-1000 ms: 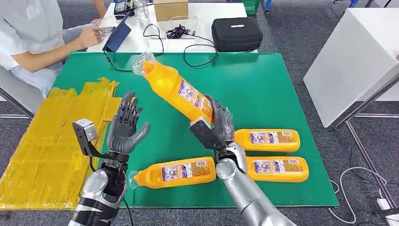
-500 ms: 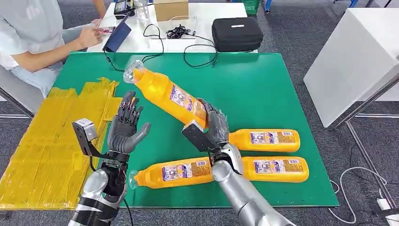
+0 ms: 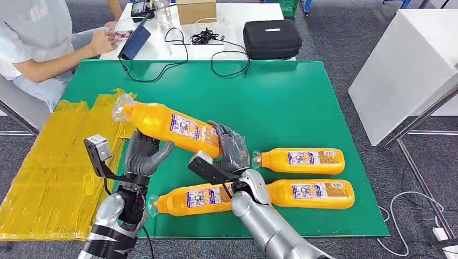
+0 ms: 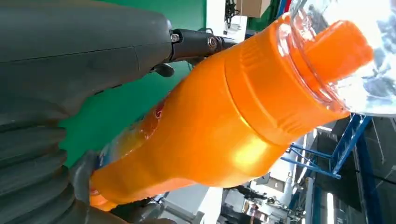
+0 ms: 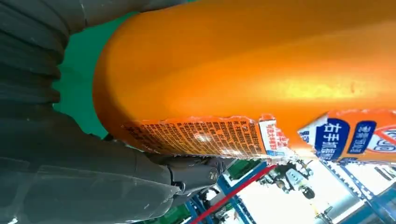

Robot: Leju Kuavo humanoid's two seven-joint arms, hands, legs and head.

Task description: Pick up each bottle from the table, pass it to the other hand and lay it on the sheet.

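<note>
The right hand point(image 3: 231, 151) grips the base end of an orange bottle point(image 3: 167, 123), holding it off the green table point(image 3: 302, 102) at a slant, its clear-capped neck pointing toward the yellow sheet point(image 3: 48, 162). The liquid inside is orange, and a printed label wraps the bottle's middle. In the right wrist view the bottle point(image 5: 261, 70) lies against the grey hand point(image 5: 70, 158), its torn-edged label showing.

The left hand point(image 3: 143, 154) is raised just beneath the held bottle's body, thumb out and fingers up around it. In the left wrist view the thumb point(image 4: 84, 42) lies along the bottle point(image 4: 219, 121) and the clear cap over the orange neck is near the lens; this hand has not closed its grip on the bottle.

Three more orange bottles lie on their sides on the table beside the held bottle: one point(image 3: 197, 198) just below the right hand at the near edge, one point(image 3: 300, 160) to its right, and one point(image 3: 313, 193) nearer the edge under that.

Beyond the green table stands a white table point(image 3: 237, 16) carrying a black case point(image 3: 271, 38), a cardboard box point(image 3: 196, 11) and cables point(image 3: 216, 48). A seated person point(image 3: 38, 43) is at its left end. The floor point(image 3: 335, 32) is grey carpet.
</note>
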